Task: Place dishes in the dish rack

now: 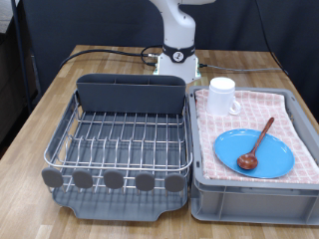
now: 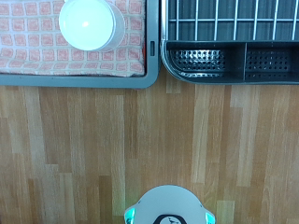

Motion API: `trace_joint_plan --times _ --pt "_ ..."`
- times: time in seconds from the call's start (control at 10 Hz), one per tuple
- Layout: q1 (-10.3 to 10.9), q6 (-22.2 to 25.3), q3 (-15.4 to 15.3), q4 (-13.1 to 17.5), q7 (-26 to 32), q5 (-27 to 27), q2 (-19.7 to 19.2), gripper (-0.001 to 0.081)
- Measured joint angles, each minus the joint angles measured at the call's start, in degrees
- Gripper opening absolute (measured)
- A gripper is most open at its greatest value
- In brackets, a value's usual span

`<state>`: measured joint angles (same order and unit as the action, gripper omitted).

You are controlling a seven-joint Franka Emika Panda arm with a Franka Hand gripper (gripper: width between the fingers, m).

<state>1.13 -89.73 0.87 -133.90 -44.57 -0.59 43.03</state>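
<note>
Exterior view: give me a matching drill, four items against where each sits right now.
Items:
1. mug
2. wooden spoon
3. plate
4. dish rack

Places:
A. lying across the plate
B. exterior view's left, no dishes in it
C. on the checked cloth, nearer the robot base
D. flat on the cloth, toward the exterior view's bottom

Pairs: 1-C, 2-A, 3-D, 4-B

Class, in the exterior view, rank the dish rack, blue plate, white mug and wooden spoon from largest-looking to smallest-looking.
1. dish rack
2. blue plate
3. white mug
4. wooden spoon, longer than the mug but far thinner, so these two are close.
</note>
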Motion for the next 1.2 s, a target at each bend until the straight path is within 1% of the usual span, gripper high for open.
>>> trace_joint_plan --times 0.1,0.2,0.3,0.4,0.6,0.7,0.8,1.0,1.1,1.2 --pt "0.0 -1.1 -0.2 -0.2 -1.0 0.0 -0.1 0.0802" --pt "0.0 -2.9 -1.3 -0.7 -3.5 -0.1 -0.5 0.0802" --pt "0.0 -5.9 -3.0 -1.6 -6.6 -0.5 -1.3 0.0802" --pt "0.0 -8.5 -4.8 -2.4 -10.6 -1.4 -2.6 0.0802" --pt "-0.1 -13.2 -7.7 -2.7 -21.1 -3.9 -6.2 0.0802" --pt "-0.1 -15.7 -8.8 -2.7 -24.1 -4.3 -8.3 0.0802" --pt "-0.1 -17.0 -9.1 -1.7 -26.0 -4.3 -10.4 0.0802" --pt "0.0 -16.8 -9.1 -1.7 -25.3 -4.3 -10.5 0.0802" --pt "0.1 -17.2 -9.3 -1.2 -25.3 -4.4 -11.2 0.0802" --pt "0.2 -18.0 -9.8 -0.1 -25.4 -4.4 -12.8 0.0802"
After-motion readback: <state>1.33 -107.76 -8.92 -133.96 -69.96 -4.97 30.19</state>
